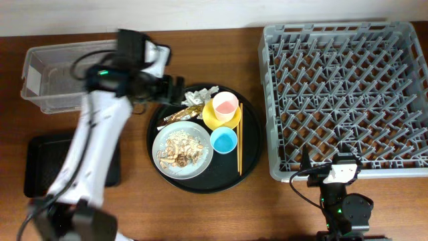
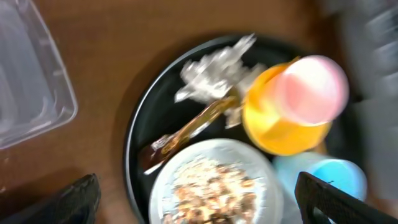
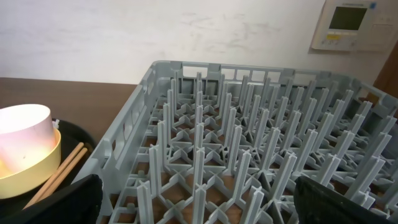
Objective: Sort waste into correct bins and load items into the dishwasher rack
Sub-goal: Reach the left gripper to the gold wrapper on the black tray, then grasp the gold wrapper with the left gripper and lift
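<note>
A round black tray (image 1: 167, 175) holds a pale grey plate (image 1: 164, 137) with brown food bits (image 1: 180, 148), a yellow bowl (image 1: 229, 121) with a pink cup (image 1: 225, 103) in it, a light-blue cup (image 1: 223, 140), chopsticks (image 1: 239, 148) and white-and-gold wrapper scraps (image 1: 189, 106). My left gripper (image 1: 175, 90) is open and empty, hovering at the tray's upper left beside the wrappers (image 2: 214, 71). In the left wrist view the plate (image 2: 163, 186) lies between my open fingers (image 2: 199, 199). My right gripper (image 1: 313, 167) is open at the near edge of the grey dishwasher rack (image 1: 348, 94).
A clear plastic tub (image 1: 57, 75) stands at the back left. A shallow black rectangular tray (image 1: 40, 167) lies at the front left, partly under my left arm. The rack (image 3: 249, 143) fills the right wrist view, with the bowl (image 3: 37, 171) and cup (image 3: 23, 134) at its left.
</note>
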Action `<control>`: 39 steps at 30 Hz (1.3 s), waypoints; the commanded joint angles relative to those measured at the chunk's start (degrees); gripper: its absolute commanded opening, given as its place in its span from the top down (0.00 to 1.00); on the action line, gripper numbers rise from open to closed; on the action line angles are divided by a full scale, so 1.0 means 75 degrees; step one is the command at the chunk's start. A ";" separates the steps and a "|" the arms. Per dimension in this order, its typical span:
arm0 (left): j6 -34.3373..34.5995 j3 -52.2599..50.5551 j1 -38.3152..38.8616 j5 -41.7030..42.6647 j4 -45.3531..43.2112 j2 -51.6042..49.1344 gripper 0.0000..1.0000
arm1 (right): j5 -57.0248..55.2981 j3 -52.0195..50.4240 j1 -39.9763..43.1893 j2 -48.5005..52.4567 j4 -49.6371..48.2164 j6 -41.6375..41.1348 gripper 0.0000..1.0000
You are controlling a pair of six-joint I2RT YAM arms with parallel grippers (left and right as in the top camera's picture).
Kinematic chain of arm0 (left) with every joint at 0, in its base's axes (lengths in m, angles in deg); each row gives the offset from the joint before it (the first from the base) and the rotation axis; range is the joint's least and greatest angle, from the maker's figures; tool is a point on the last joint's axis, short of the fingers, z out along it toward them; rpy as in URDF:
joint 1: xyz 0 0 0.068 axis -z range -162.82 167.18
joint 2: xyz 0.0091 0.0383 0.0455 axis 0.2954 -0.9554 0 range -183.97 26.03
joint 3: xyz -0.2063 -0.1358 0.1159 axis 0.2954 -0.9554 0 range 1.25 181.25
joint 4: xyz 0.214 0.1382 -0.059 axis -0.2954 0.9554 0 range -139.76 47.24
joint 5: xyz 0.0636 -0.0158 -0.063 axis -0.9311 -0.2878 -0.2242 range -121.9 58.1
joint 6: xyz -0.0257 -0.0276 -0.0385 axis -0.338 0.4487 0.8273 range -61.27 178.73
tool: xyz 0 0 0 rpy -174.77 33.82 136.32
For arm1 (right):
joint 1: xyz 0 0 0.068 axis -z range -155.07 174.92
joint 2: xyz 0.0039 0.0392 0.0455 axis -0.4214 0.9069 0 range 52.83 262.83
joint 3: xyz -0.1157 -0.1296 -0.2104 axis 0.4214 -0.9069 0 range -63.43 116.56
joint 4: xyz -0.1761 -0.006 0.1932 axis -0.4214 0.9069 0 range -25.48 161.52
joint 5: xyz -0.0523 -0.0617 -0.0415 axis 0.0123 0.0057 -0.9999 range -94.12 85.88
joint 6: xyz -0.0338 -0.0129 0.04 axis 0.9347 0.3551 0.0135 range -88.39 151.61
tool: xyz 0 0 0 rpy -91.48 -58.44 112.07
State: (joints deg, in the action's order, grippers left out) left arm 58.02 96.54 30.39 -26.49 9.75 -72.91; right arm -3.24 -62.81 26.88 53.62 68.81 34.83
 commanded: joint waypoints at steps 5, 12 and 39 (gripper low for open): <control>-0.0204 0.0166 0.0262 -0.1483 0.0134 -0.1207 0.01 | -0.0096 -0.0041 0.0050 -0.0064 0.0041 -0.0006 0.02; -0.1518 0.0166 0.0271 -0.0574 -0.0044 -0.2212 0.02 | -0.0096 -0.0041 0.0050 -0.0064 0.0041 -0.0006 0.02; -0.1918 0.0152 0.0283 -0.0029 -0.0761 -0.3480 0.71 | -0.0096 -0.0041 0.0050 -0.0064 0.0041 -0.0006 0.02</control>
State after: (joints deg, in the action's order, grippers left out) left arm 44.27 96.73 32.53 -27.63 4.17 -98.04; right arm -3.24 -62.81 26.88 53.62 68.81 34.85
